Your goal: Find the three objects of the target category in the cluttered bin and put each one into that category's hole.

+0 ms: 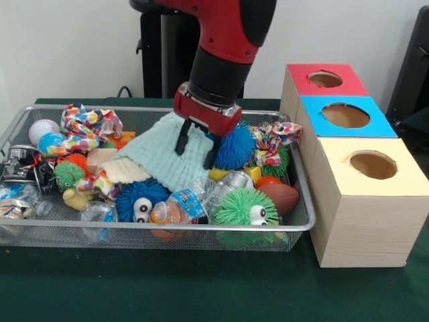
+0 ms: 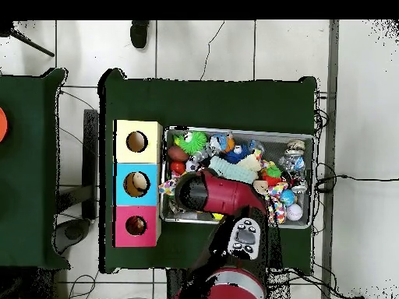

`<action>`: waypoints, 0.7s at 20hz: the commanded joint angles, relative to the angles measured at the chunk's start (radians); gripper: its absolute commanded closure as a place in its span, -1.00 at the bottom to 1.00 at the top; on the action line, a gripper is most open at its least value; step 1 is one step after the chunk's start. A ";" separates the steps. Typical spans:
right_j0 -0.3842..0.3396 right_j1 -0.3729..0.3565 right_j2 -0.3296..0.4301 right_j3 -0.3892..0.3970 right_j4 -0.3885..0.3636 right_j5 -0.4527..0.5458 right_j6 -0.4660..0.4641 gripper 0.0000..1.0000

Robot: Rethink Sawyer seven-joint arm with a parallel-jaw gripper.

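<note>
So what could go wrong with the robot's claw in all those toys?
The gripper hangs open right over the pale green cloth, so it might grab cloth instead of a toy. The blue spiky ball sits against one finger and could get knocked aside. The toys are piled tight in the wire bin, so lifting one might drag another out.

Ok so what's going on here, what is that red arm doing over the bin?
A red Sawyer arm has its gripper lowered, fingers open, onto a pale mint green cloth in the middle of the wire mesh bin. Nothing is lifted yet. The bin is crowded with spiky balls, crushed bottles, a baseball and a small football. Beside it stand three boxes with holes: red, blue and yellow.
</note>
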 commanded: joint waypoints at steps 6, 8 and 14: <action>-0.219 -0.154 0.371 0.171 0.090 0.325 -0.030 -1.00; -0.241 -0.176 0.392 0.178 0.080 0.333 -0.049 -1.00; -0.296 -0.222 0.458 0.192 0.079 0.354 -0.055 -1.00</action>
